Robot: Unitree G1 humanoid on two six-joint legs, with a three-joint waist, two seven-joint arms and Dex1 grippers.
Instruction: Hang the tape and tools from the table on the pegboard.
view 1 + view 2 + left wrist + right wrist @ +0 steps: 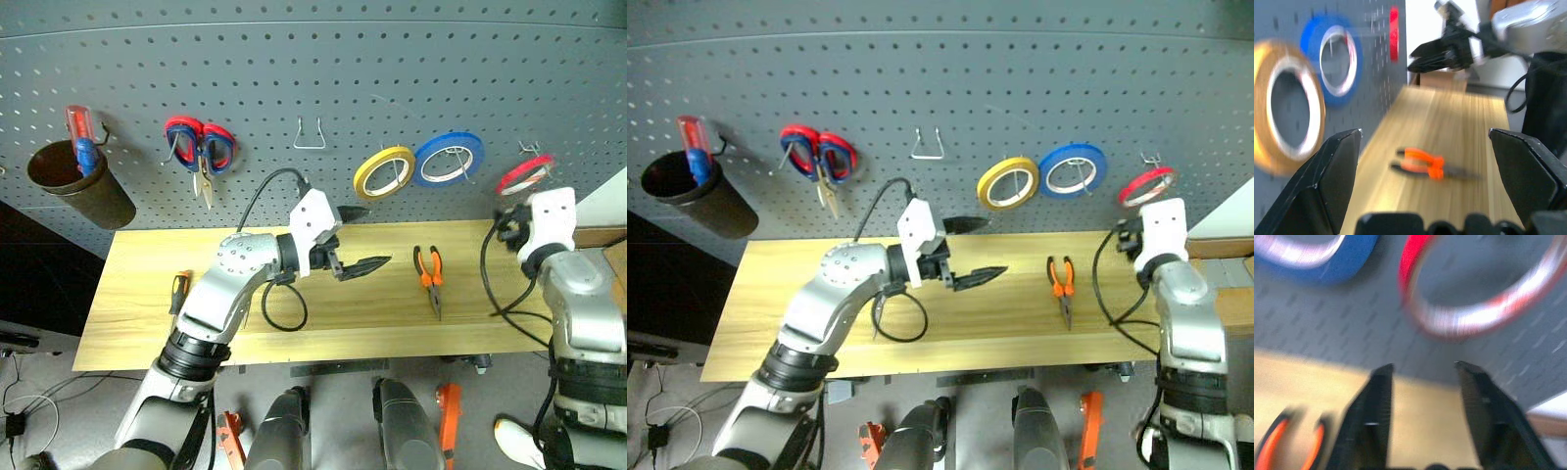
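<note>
Hanging on a silver hook of the pegboard (392,69), the red tape (524,174) sits at the right end of a row, just beside the blue roll (448,159) and the yellow roll (383,171). Right end effector (1422,369) is just below the red ring, fingers parted with nothing between them, clear of the tape. Left end effector (361,238) is held above the middle of the surface (137,294), fingers spread wide and empty, aimed toward the right. Pliers (429,277) with orange-and-black handles lie flat on the surface between the two arms, nose toward the front edge. Orange-and-black screwdriver (179,291) lies near the left end of the surface, partly hidden by the left arm. Further left on the pegboard hang the red-and-blue scissors (202,149), and a brown cup (78,186) holds a red-handled screwdriver (80,137). An unused wire hook (310,135) sits between the scissors and the yellow roll.
</note>
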